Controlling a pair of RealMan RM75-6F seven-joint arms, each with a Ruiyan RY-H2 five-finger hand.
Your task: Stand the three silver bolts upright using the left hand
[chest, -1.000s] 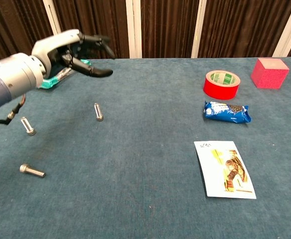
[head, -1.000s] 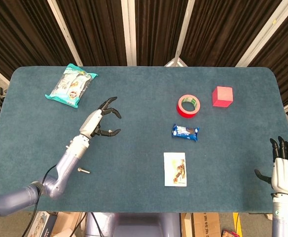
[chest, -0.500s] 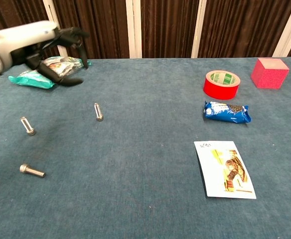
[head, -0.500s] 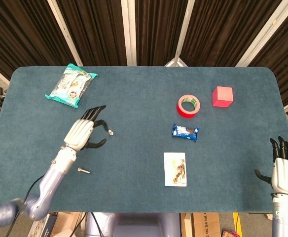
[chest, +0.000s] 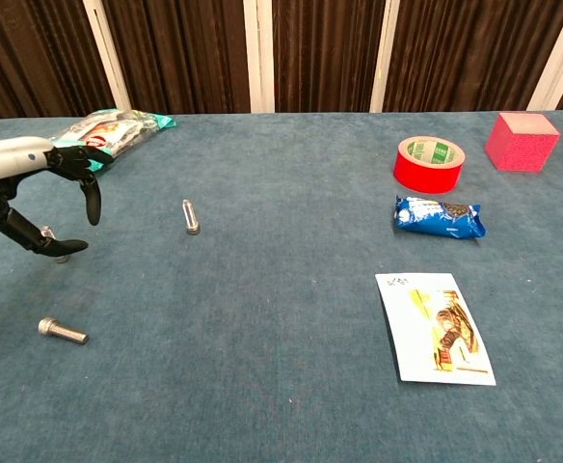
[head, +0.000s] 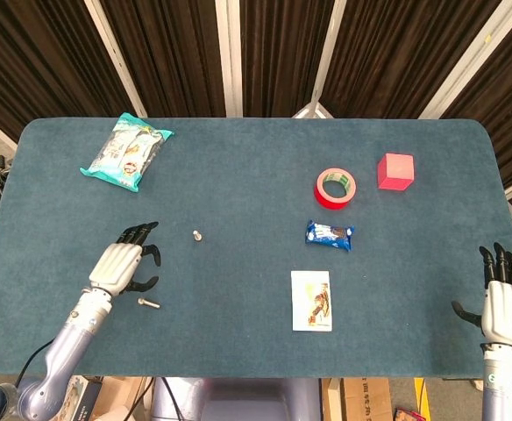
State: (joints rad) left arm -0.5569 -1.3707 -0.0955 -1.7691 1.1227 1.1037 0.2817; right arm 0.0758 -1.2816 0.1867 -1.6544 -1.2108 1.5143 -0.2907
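Observation:
One silver bolt (head: 197,235) (chest: 191,216) stands upright on the blue table, left of centre. A second bolt (head: 148,303) (chest: 62,332) lies on its side near the front left. The third bolt (chest: 61,257) shows only in the chest view, partly behind my left thumb, and stands upright too. My left hand (head: 123,265) (chest: 26,188) hovers over that third bolt, fingers spread and curved downward, holding nothing. My right hand (head: 504,303) rests at the front right table edge with its fingers straight and empty.
A teal snack bag (head: 126,151) (chest: 108,128) lies at the back left. Red tape roll (head: 336,188) (chest: 429,164), pink cube (head: 395,171) (chest: 522,141), blue packet (head: 330,234) (chest: 438,217) and a white sachet (head: 311,300) (chest: 435,328) occupy the right half.
My left hand has drawn back from above the middle bolt toward the front left and lower, uncovering that upright bolt and now covering the leftmost one. The right hand has not moved.

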